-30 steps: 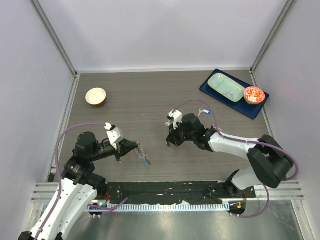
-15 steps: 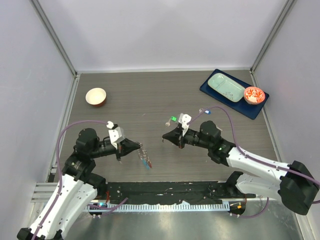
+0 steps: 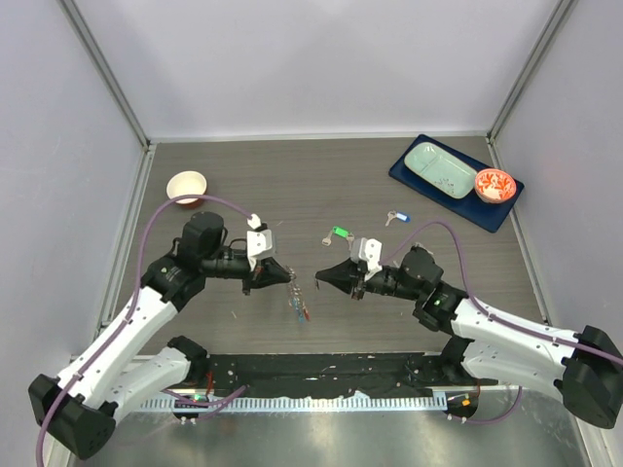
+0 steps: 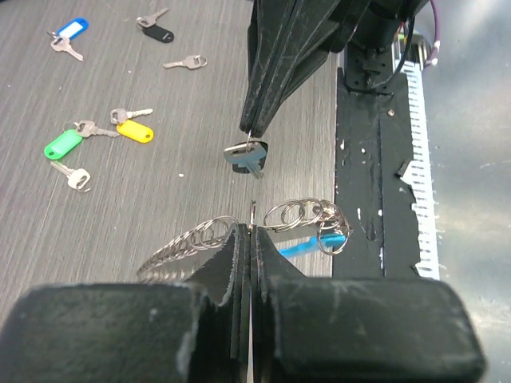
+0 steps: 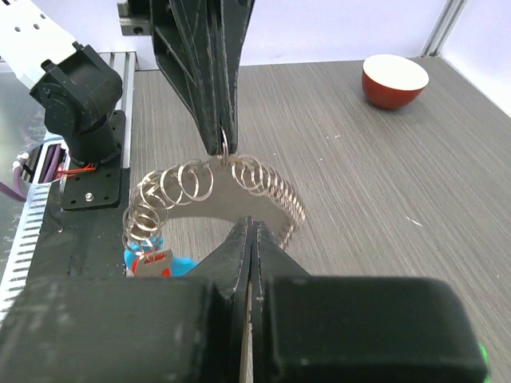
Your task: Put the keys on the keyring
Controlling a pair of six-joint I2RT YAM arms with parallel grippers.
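The left arm has swung in toward the middle since a second ago. The left gripper (image 3: 284,277) has come forward and right, and the right gripper (image 4: 254,132) has pulled back from the loose keys, so the two now sit tip to tip over the near part of the table (image 3: 243,185).

The left gripper's fingers are pressed together on the keyring (image 5: 211,187), pinching it at the top of the chain. The loop of small rings hangs below the tips. Its blue strap (image 4: 307,243) and red tag (image 5: 152,261) dangle at the low end, toward the arms' bases. I can't tell if the low end touches the table.

The right gripper is also pressed shut, nipping a black key (image 4: 246,156) by the small ring at its head. The key hangs free under the tips, just beside the chain and a little above it in the left wrist view, not touching it.

The other keys lie flat on the table farther out, well apart from the grippers:
- a green one (image 4: 62,144) with a yellow one (image 4: 134,130) just beside it
- a blue one (image 4: 72,29)
- another black one (image 4: 157,33)
- a plain one (image 4: 185,61)

A bowl (image 5: 395,80), red outside and white inside, stands at the far left. A blue tray (image 3: 414,180) with dishes sits at the far right.
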